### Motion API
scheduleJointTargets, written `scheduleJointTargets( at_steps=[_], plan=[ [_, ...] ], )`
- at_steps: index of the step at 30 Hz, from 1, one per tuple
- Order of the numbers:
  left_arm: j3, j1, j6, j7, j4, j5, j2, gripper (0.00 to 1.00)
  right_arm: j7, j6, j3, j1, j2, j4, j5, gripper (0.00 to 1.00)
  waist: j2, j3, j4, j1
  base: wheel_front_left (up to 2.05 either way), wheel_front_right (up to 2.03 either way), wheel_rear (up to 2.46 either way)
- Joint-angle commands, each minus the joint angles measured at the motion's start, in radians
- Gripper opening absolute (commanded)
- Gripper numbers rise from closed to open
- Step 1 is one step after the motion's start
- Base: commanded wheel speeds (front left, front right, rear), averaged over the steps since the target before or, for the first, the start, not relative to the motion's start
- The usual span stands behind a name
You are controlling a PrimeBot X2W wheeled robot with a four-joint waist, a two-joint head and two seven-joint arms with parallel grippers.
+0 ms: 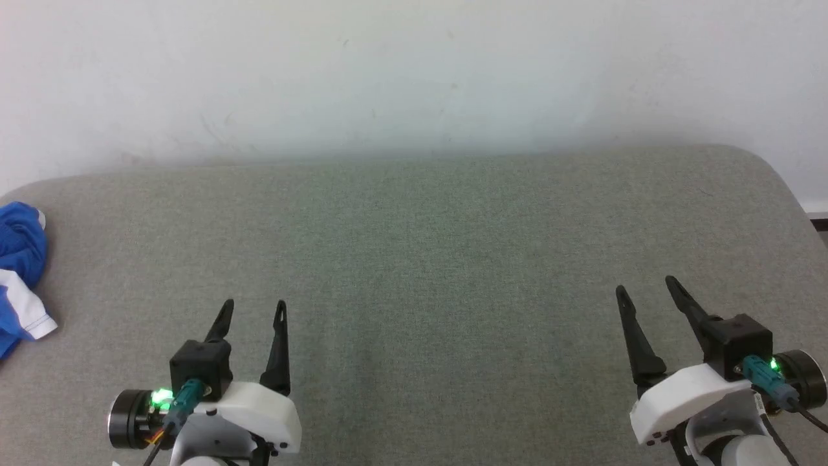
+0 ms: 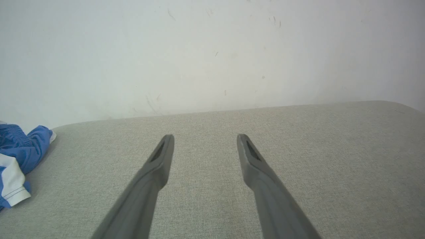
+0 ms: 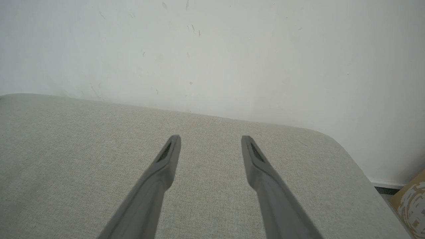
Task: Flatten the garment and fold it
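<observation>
Lying crumpled, garment (image 1: 22,246) well left of fingers (image 1: 278,343).

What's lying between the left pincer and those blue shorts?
Nothing: the stretch from the left pincer to the shorts is bare grey padding, seen in the head view.

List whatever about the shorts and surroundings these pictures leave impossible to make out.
The garment: the head view's left edge cuts it off; what shows lies crumpled, so its full shape is unknown.
Left wrist view: the same garment is cut by the left edge.
The tan patterned thing, right wrist view: cropped at the lower right corner, too little to identify.
The grey padded surface: its near edge falls below the head view's bottom edge.
</observation>
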Motion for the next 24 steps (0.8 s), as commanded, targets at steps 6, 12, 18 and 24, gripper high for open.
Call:
scheduleJointTargets(
  at_steps=[6,12,18,24],
  plan=[
    [-0.011,-0.009,-0.001,-0.022,0.012,-0.028,0.000,1.00,-0.022,0.000,-0.008,0.005,0.000,0.009,0.014,1.00,0.0000,0.000,0.000,0.0000,0.00,0.00,0.00],
    [-0.017,-0.015,-0.001,-0.034,0.015,-0.039,-0.001,1.00,-0.034,0.000,-0.014,0.006,0.001,0.013,0.020,1.00,0.0000,0.002,0.004,0.0000,0.00,0.00,0.00],
    [-0.022,-0.020,0.000,-0.047,0.020,-0.051,-0.001,1.00,-0.044,0.000,-0.020,0.010,0.001,0.012,0.024,1.00,0.0000,0.004,0.018,0.0000,0.00,0.00,0.00],
    [-0.023,-0.026,0.004,-0.059,0.022,-0.063,-0.001,1.00,-0.052,0.000,-0.025,0.012,0.001,0.006,0.026,1.00,0.0000,0.008,0.044,0.0000,0.00,0.00,0.00]
  ],
)
